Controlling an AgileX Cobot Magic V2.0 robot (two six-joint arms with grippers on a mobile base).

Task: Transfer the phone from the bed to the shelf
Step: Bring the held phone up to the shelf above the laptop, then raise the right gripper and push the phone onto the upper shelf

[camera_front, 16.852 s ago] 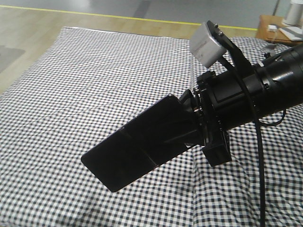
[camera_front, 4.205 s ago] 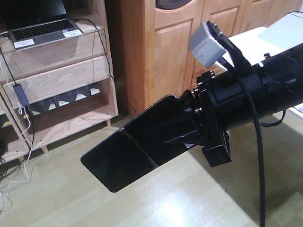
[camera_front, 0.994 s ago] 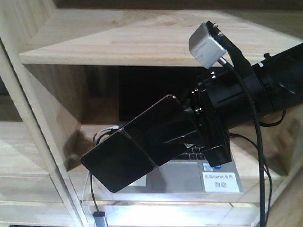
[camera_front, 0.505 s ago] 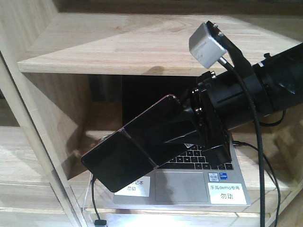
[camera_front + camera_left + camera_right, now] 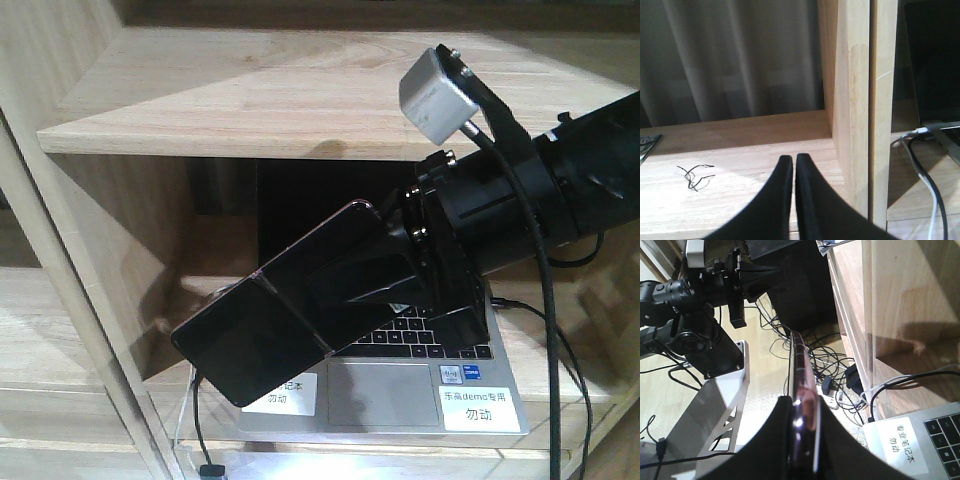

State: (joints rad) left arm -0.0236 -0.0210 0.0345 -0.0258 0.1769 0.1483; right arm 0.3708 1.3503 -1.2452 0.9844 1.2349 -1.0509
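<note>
Phone [image 5: 275, 325] in hand, the pick-up part of the job looks finished: it sits clamped edge-on in the right gripper [image 5: 802, 440], sticking out past the fingertips and clear of any surface. No bed shows in any view, so carrying is also largely done. Beyond and below the right gripper lies the shelf [image 5: 260, 95], with a wide compartment whose board already carries a silver laptop [image 5: 400, 385] with white stickers and a few cables [image 5: 890, 385]. What remains, by my reading, is reaching forward, setting the phone down on a bare stretch of board beside or above the laptop, and letting go. The left gripper [image 5: 794, 165] is pinched together on nothing, hovering near a neighbouring compartment just beside an upright panel [image 5: 855, 100].
</note>
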